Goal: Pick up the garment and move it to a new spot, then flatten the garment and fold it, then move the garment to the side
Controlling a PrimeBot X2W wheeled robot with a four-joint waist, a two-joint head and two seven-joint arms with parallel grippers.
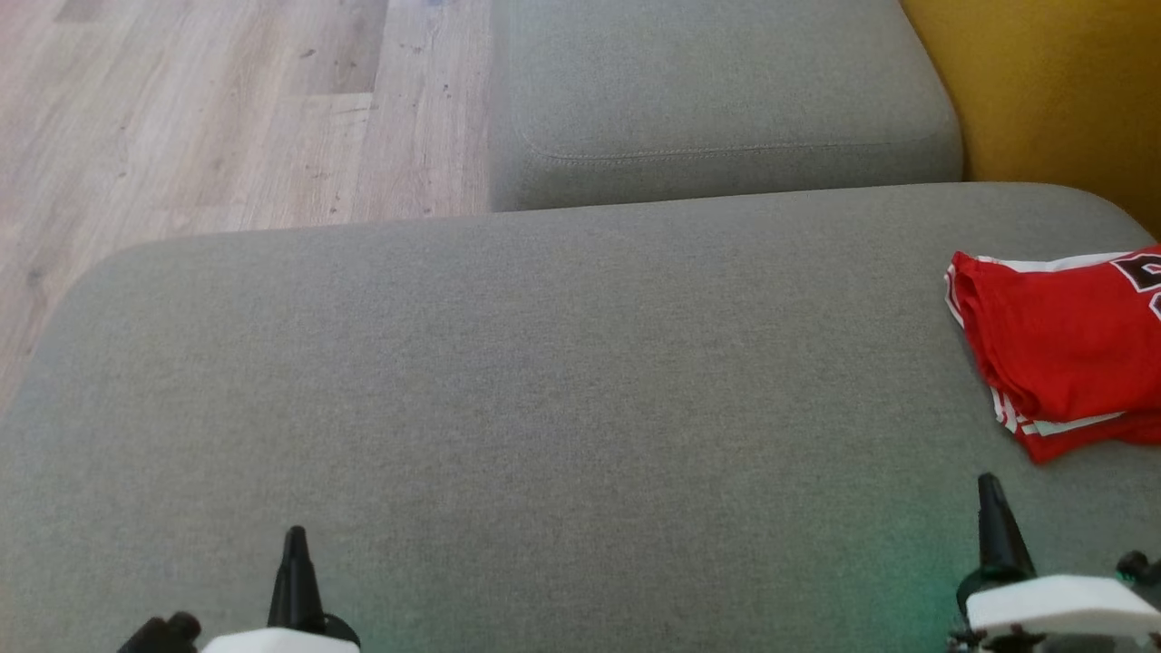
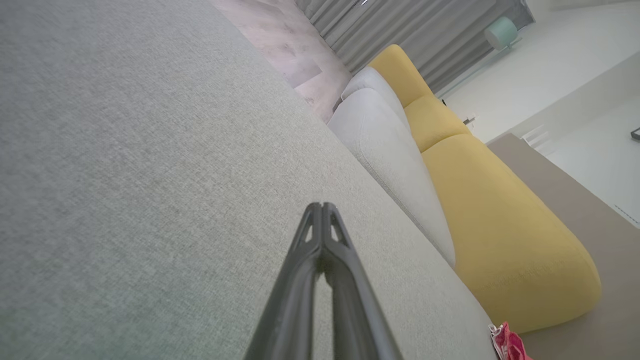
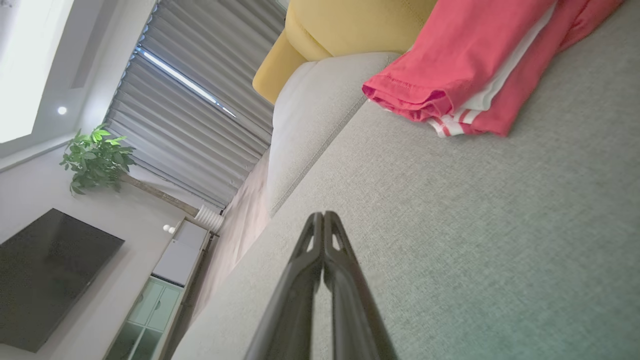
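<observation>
The garment (image 1: 1061, 349) is a red jersey with white stripes and dark lettering, folded into a bundle at the right edge of the grey sofa seat (image 1: 508, 390). The right wrist view has the same jersey (image 3: 480, 65) at the top right, and a sliver of it (image 2: 507, 342) shows low in the left wrist view. My left gripper (image 1: 295, 544) hovers over the seat's near left, shut and empty, its fingertips (image 2: 321, 207) pressed together. Below the garment and apart from it is my right gripper (image 1: 990, 494), shut on nothing as well, its fingertips (image 3: 323, 217) touching.
A second grey cushion (image 1: 717, 91) lies behind the seat, with a yellow cushion (image 1: 1052, 91) at the far right. Wooden floor (image 1: 209, 118) runs past the seat's left and far edges. A television (image 3: 45, 280), a plant (image 3: 95, 157) and blinds (image 3: 200, 100) stand beyond.
</observation>
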